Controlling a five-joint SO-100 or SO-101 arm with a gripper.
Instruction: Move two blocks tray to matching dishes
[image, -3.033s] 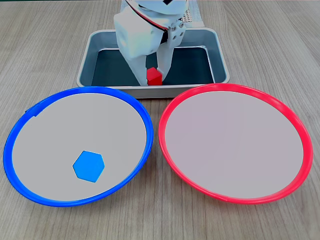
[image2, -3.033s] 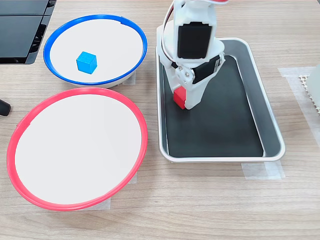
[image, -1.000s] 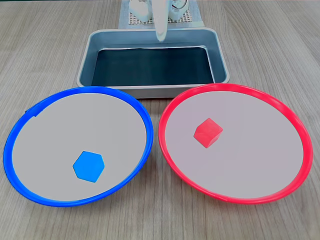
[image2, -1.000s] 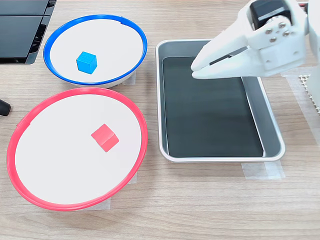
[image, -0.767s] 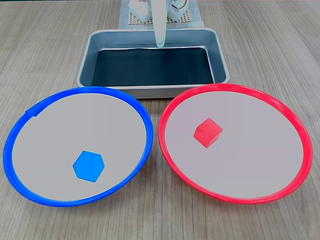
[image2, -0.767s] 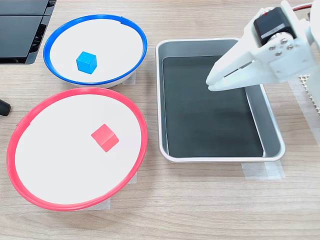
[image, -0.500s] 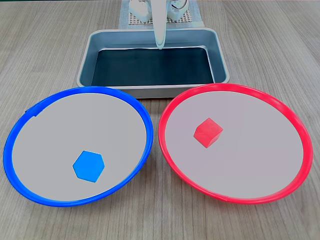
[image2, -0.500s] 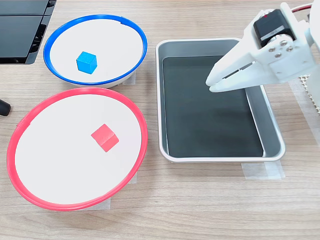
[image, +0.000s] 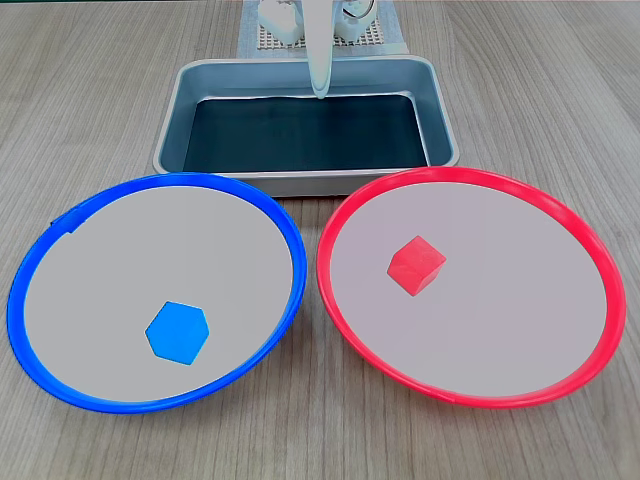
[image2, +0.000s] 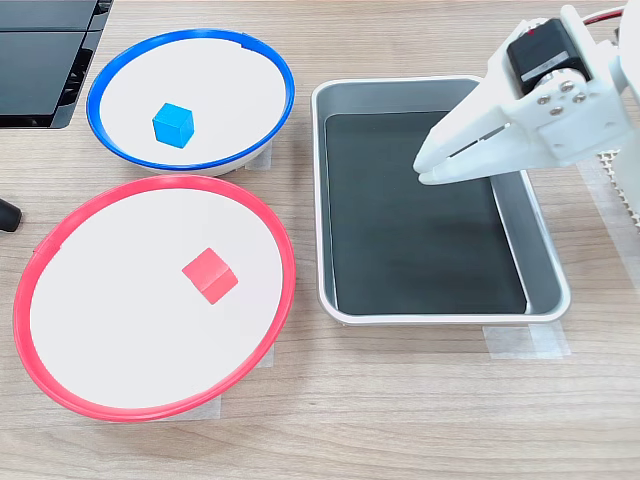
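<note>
The red block (image: 415, 264) (image2: 210, 275) lies in the red-rimmed dish (image: 560, 215) (image2: 60, 240). On the blue-rimmed dish (image: 40, 270) (image2: 270, 70) rests the blue block (image: 178, 332) (image2: 173, 124). The grey tray (image: 440, 120) (image2: 545, 260) holds nothing on its dark bottom. My white gripper (image2: 421, 173) (image: 319, 93) hovers above the tray's far side, away from both dishes. Its fingers meet at the tips, shut, with nothing between them.
A dark flat panel (image2: 45, 55) lies at the top left of a fixed view, beyond the blue-rimmed dish. A perforated white base plate (image: 375, 35) (image2: 620, 180) sits behind the tray. Bare wooden table surrounds the dishes.
The red block went from my grip in the tray to the red-rimmed dish. My gripper let go, drew back over the tray, and has been still for the last half second.
</note>
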